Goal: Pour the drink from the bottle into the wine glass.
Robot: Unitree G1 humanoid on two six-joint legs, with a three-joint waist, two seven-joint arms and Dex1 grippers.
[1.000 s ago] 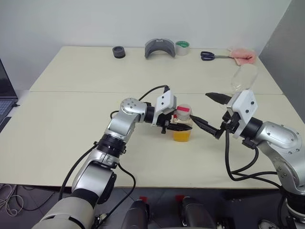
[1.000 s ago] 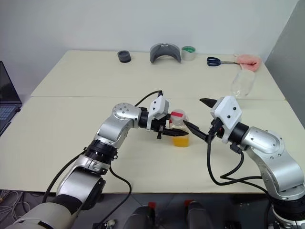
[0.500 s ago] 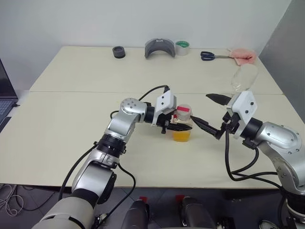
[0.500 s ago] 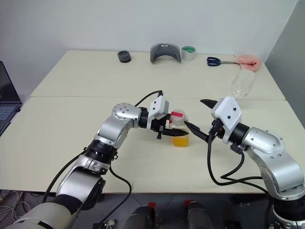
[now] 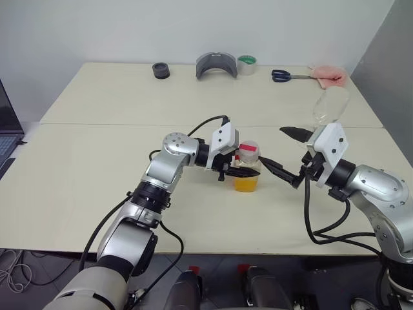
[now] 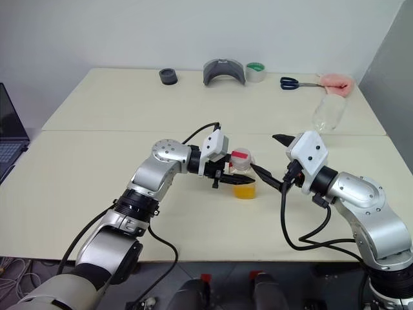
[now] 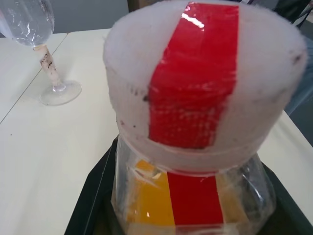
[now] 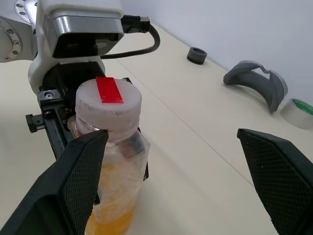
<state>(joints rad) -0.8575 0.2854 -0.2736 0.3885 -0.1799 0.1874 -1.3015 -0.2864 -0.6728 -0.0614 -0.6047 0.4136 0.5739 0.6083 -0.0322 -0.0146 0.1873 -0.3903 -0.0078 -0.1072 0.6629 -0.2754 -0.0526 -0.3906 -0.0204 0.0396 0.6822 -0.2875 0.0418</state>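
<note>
The left claw pinches the bottle just under its white cap — the bottle stands upright mid-table, drink low inside. The right claw is spread wide beside the cap, and the wine glass stands well apart near the table's right edge.

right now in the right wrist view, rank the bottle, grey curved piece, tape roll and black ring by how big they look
1. bottle, largest, but it is nearest the camera
2. grey curved piece
3. tape roll, cut off at the picture's edge, so unsure
4. black ring, smallest, and farthest back
</note>
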